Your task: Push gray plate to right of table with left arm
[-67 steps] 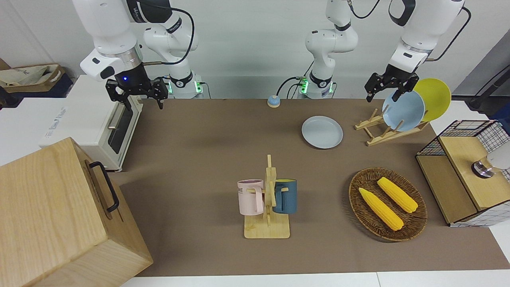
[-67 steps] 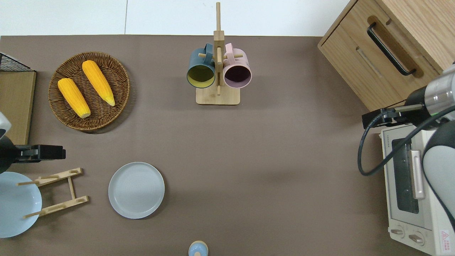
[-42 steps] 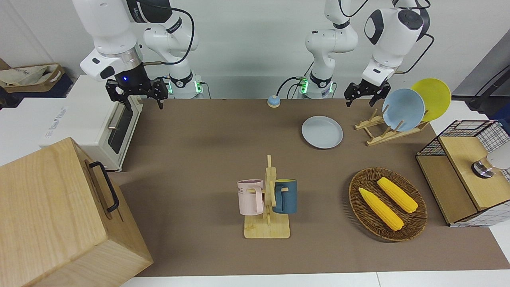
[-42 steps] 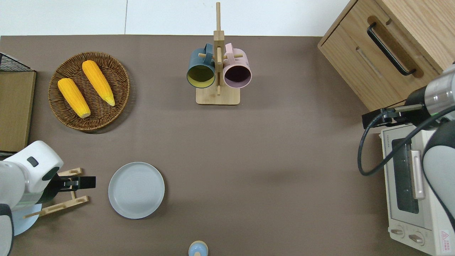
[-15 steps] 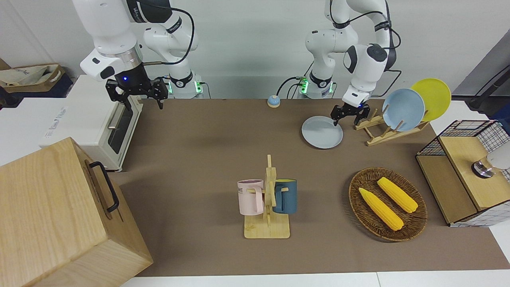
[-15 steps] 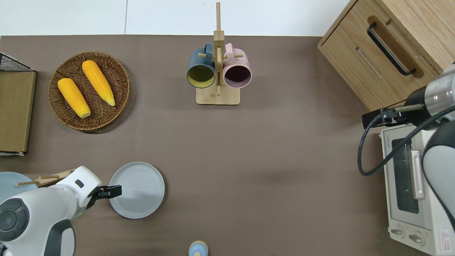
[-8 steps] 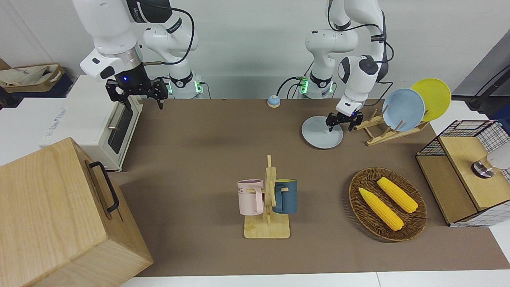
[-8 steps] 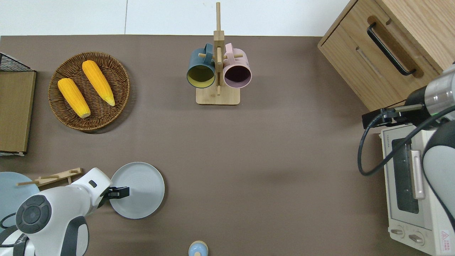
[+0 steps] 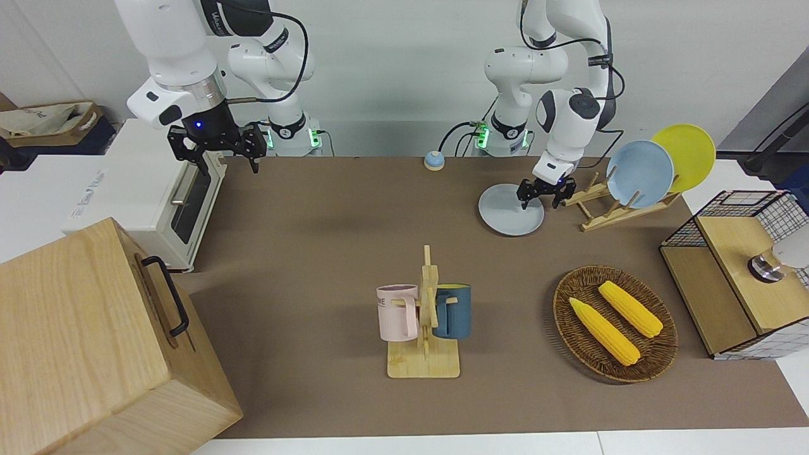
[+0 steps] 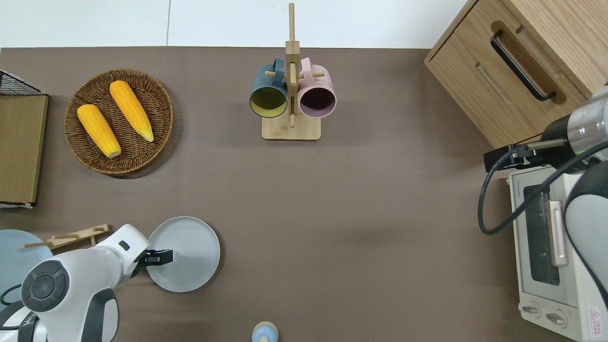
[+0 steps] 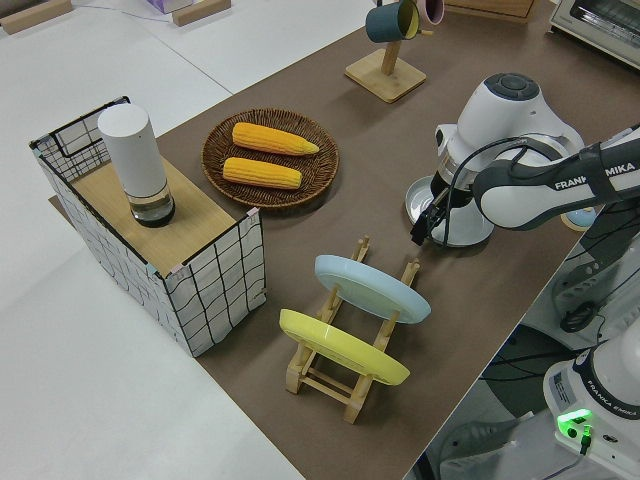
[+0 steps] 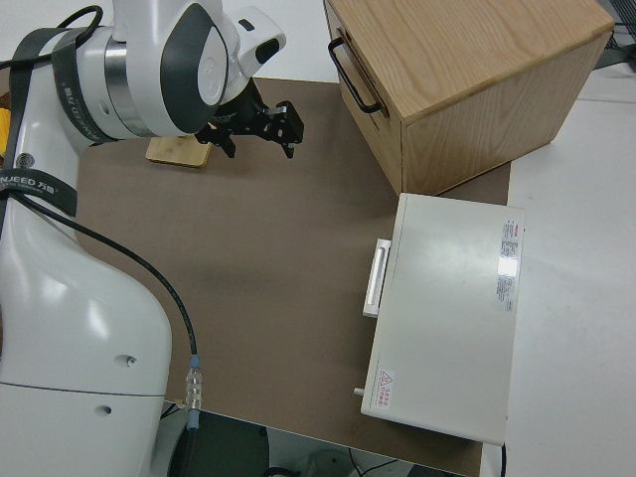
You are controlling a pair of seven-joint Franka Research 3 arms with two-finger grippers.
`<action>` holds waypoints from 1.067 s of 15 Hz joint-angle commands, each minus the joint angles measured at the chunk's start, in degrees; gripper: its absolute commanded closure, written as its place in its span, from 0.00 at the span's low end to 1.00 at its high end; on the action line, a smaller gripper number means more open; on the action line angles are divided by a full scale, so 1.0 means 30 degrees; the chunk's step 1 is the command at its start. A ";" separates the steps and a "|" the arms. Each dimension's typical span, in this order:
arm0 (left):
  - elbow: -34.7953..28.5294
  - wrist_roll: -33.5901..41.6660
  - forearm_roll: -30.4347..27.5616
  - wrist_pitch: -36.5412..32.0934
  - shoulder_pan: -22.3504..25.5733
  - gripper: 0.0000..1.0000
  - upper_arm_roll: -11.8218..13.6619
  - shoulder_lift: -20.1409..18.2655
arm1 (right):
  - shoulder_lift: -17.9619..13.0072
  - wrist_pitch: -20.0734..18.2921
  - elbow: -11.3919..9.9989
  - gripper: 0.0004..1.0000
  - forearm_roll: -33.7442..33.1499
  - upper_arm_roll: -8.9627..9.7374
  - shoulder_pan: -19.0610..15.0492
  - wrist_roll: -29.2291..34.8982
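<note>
I see the left gripper [image 9: 539, 196] with its fingers spread, holding nothing, low over the rack-side edge of the gray plate [image 9: 509, 215], right of centre in the front view. The plate lies flat on the table [image 9: 328, 253] beside the wooden plate rack [image 9: 610, 205]. My right arm is parked

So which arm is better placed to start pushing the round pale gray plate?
The left: the left gripper is already down at the round pale gray plate, on its edge toward the left arm's end. The right arm is parked.
</note>
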 commanded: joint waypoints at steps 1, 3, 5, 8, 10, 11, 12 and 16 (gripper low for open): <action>-0.0181 -0.0177 -0.0090 0.0546 -0.0214 0.25 0.0080 0.0146 | -0.0110 -0.0197 0.0026 0.02 0.0134 -0.0004 -0.0014 0.0061; -0.0181 -0.0206 -0.0090 0.0720 -0.0185 0.37 0.0080 0.0322 | -0.0110 -0.0197 0.0026 0.02 0.0134 -0.0004 -0.0014 0.0061; -0.0181 -0.0206 -0.0090 0.0810 -0.0185 0.50 0.0080 0.0381 | -0.0110 -0.0197 0.0026 0.02 0.0134 -0.0004 -0.0014 0.0061; -0.0181 -0.0060 -0.0090 0.0839 -0.0185 0.96 0.0080 0.0381 | -0.0139 -0.0197 0.0026 0.02 0.0134 -0.0004 -0.0014 0.0090; -0.0152 0.0029 -0.0090 0.0839 -0.0185 1.00 0.0080 0.0410 | -0.0110 -0.0197 0.0026 0.02 0.0134 -0.0004 -0.0014 0.0061; -0.0152 0.0029 -0.0090 0.0839 -0.0185 1.00 0.0080 0.0439 | -0.0110 -0.0197 0.0026 0.02 0.0134 -0.0004 -0.0014 0.0061; -0.0123 0.0029 -0.0090 0.0839 -0.0185 1.00 0.0080 0.0498 | -0.0110 -0.0197 0.0026 0.02 0.0134 -0.0004 -0.0014 0.0061; -0.0094 -0.0205 -0.0090 0.0868 -0.0243 1.00 0.0080 0.0527 | -0.0110 -0.0197 0.0026 0.02 0.0134 -0.0004 -0.0014 0.0061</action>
